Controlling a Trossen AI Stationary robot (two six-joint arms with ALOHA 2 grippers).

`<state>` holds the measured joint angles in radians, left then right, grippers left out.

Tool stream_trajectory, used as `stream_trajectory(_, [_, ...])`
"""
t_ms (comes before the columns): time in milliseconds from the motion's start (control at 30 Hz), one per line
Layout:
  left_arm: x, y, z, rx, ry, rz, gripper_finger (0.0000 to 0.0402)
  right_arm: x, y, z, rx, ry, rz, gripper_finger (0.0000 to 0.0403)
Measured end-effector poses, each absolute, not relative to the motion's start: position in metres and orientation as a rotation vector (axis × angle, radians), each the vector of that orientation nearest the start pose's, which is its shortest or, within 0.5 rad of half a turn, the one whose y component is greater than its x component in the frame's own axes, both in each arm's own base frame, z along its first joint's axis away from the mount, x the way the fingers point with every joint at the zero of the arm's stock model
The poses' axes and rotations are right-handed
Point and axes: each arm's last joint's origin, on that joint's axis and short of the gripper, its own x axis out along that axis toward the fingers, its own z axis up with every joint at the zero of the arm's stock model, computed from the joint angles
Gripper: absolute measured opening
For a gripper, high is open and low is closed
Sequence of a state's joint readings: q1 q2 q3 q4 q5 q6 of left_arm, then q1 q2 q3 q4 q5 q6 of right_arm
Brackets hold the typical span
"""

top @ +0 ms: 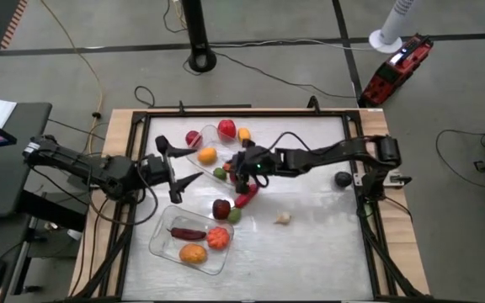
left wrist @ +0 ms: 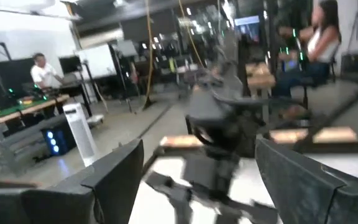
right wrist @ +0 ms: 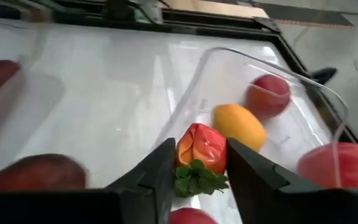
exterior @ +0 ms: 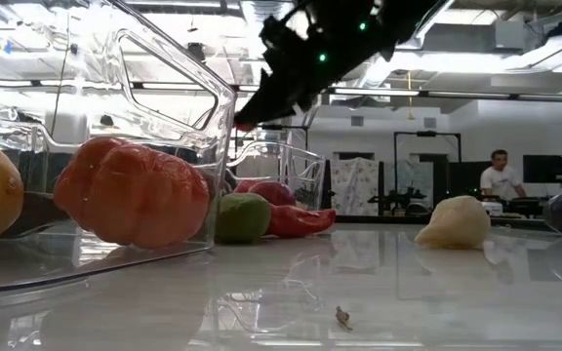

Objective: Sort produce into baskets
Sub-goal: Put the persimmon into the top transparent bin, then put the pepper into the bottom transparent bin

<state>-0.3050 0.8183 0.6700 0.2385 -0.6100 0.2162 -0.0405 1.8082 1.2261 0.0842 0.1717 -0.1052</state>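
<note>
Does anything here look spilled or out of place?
Nothing is spilled or damaged. Some produce lies loose on the table between the trays: a red pepper, a dark apple and, apart from them, a whitish garlic.

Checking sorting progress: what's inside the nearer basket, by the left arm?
The nearer basket holds three pieces: a dark maroon pepper, an orange tomato-like piece and a yellow-orange fruit. Nothing hidden beneath is discernible.

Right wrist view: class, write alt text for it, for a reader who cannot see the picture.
The right gripper has a red fruit with green leaves between its dark fingers, above the rim of a clear basket. Inside the basket lie an orange-yellow fruit and two red fruits; a dark red one sits on the white table beside it.
</note>
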Motion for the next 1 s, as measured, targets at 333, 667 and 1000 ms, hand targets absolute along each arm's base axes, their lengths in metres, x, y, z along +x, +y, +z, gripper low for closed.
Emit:
stream_trajectory(333, [0.179, -0.036, 0.327, 0.184, -0.042, 0.333, 0.0295, 0.394, -0.033, 0.239, -0.079, 0.539, -0.208, 0.0282])
stream_trajectory(667, [0.18, -0.03, 0.325, 0.196, -0.015, 0.361, 0.0295, 0.34, 0.008, 0.21, -0.081, 0.765, -0.113, 0.0291])
stream_trajectory(1000, [0.18, -0.03, 0.323, 0.178, -0.007, 0.358, 0.0294, 0.333, 0.003, 0.157, -0.06, 0.715, -0.132, 0.0297])
